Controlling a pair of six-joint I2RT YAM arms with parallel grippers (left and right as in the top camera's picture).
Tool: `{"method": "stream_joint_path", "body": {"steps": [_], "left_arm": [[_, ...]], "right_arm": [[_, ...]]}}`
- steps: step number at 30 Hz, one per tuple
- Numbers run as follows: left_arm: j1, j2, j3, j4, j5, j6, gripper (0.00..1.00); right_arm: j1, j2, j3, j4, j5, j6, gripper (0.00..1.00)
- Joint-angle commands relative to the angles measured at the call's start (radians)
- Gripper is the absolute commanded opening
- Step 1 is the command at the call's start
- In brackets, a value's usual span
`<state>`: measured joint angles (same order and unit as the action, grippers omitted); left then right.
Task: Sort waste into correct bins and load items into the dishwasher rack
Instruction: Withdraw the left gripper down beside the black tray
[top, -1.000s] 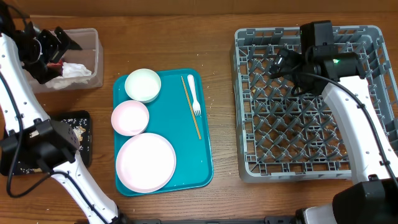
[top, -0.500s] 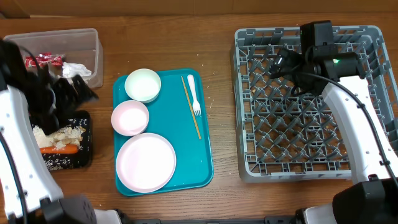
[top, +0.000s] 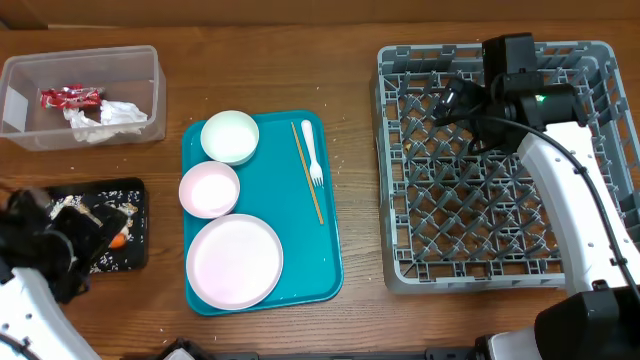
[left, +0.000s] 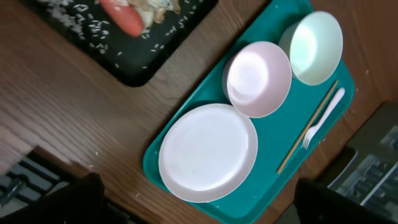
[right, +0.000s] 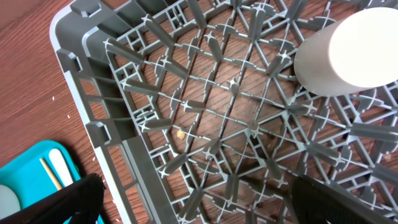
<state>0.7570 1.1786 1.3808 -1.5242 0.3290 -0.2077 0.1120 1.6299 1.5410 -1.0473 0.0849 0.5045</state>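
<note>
Left arm (top: 40, 262) now at table's (top: 350, 60) edge

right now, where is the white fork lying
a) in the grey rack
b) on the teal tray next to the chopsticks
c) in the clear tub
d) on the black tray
B: the overhead view shows the white fork lying on the teal tray, just right of the chopsticks.

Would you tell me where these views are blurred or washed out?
Overhead: the left arm is smeared, the rest crisp. Left wrist: the black tray looks soft, with sheen on the pink bowl. Right wrist: the white cup is washed out, the rack sharp.
</note>
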Motion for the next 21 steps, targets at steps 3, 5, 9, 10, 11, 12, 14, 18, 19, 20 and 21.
{"method": "stream_joint_path", "body": {"steps": [3, 5, 9, 10, 11, 12, 14, 18, 19, 20, 21], "left_arm": [[0.102, -0.005, -0.011, -0.001, 0.027, -0.041, 1.00], [0.102, 0.000, -0.011, -0.001, 0.027, -0.060, 1.00], [0.100, 0.008, -0.011, 0.000, 0.027, -0.070, 1.00], [0.100, 0.009, -0.011, 0.000, 0.027, -0.070, 1.00], [0.100, 0.011, -0.011, -0.001, 0.027, -0.069, 1.00], [0.100, 0.011, -0.011, 0.000, 0.027, -0.069, 1.00], [0.100, 0.011, -0.011, 0.000, 0.027, -0.069, 1.00], [0.100, 0.011, -0.011, 0.000, 0.027, -0.069, 1.00], [0.100, 0.011, -0.011, 0.000, 0.027, -0.069, 1.00], [0.100, 0.011, -0.011, 0.000, 0.027, -0.069, 1.00], [0.100, 0.011, -0.011, 0.000, 0.026, -0.069, 1.00]], "right_arm": [[0.000, -0.027, 0.010, 0.005, 0.002, 0.005, 1.00], [0.000, -0.027, 0.010, 0.005, 0.002, 0.005, 1.00], [0.000, -0.027, 0.010, 0.005, 0.002, 0.005, 1.00], [0.000, -0.027, 0.010, 0.005, -0.007, 0.006, 1.00], [0.000, -0.027, 0.010, 0.006, -0.062, 0.006, 1.00], [0.000, -0.027, 0.010, 0.003, -0.136, 0.006, 1.00], [0.000, -0.027, 0.010, -0.012, -0.314, 0.005, 1.00], [0.000, -0.027, 0.010, -0.080, -0.621, 0.005, 1.00], [0.002, -0.027, 0.010, -0.074, -0.705, -0.003, 1.00], [0.013, -0.027, 0.010, -0.063, -0.772, -0.035, 1.00], [0.030, -0.027, 0.010, -0.054, -0.806, -0.073, 1.00]]}}
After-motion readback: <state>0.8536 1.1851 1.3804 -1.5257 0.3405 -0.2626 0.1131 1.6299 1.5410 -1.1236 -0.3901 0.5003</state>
